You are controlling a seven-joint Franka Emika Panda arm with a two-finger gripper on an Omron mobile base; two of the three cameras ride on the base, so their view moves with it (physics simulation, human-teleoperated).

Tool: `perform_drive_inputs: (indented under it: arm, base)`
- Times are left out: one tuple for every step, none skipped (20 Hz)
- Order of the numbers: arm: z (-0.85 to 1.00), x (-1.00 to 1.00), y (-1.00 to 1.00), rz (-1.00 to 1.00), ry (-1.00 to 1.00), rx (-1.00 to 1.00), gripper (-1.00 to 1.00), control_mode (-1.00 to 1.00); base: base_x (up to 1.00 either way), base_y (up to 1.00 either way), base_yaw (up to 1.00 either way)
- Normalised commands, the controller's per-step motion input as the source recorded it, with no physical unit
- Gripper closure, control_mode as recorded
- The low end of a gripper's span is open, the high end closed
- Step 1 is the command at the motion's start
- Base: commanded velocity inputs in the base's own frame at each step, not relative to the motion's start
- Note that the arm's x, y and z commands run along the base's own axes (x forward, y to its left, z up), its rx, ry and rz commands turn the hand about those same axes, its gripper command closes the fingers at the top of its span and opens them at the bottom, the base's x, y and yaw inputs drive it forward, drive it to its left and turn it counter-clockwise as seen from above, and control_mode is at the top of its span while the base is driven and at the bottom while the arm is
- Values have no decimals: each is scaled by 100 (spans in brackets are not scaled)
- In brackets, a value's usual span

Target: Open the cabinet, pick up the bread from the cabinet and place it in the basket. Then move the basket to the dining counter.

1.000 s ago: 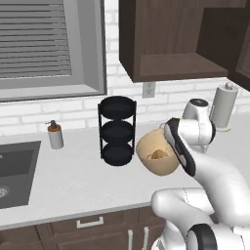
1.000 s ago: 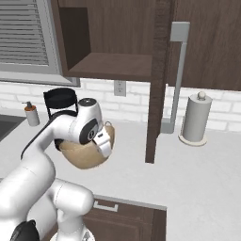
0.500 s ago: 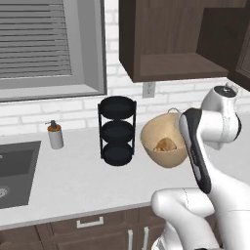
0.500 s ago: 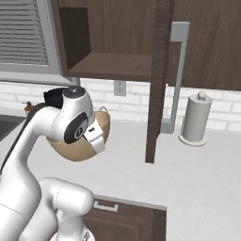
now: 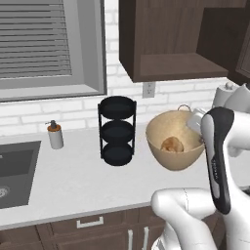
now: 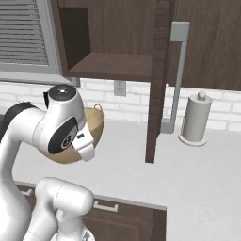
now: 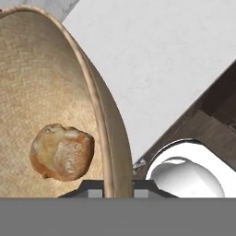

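Bread [image 5: 172,144] sits in the basket [image 5: 166,132], which I hold by its rim. Rack [image 5: 117,131] stands left of it; dispenser [image 5: 55,135] further left, sink [image 5: 14,171] beyond. Cabinet [image 5: 166,44] above.

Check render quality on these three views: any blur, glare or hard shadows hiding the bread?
Left base view: sharp, flat lighting, bread plain inside the basket, no glare. Right base view: equally sharp, soft shading under the cabinet; the arm covers most of the basket. Hand view: basket rim looms large and slightly soft, bread texture coarse but readable.
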Motion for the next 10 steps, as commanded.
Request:
perform_drive_inputs:
  arm:
    - [34,0,8,0,0,12,100,-100]
    - [30,0,0,0,0,14,100,-100]
    - [21,0,0,0,0,13,100,-100]
    - [15,0,0,-1,0,12,100,-100]
    - [8,0,0,-3,0,4,100,-100]
    - [0,0,0,-2,0,0,100,-100]
    - [0,0,0,0,0,0,100,-100]
    - [0,0,0,0,0,0,100,-100]
    - [0,0,0,0,0,0,100,-100]
    - [0,0,0,0,0,0,100,-100]
  base:
    - [0,0,0]
    - [0,0,0]
    - [0,0,0]
    - [0,0,0]
    - [0,0,0]
    - [0,0,0]
    - [0,0,0]
    - [0,0,0]
    - [0,0,0]
    - [0,0,0]
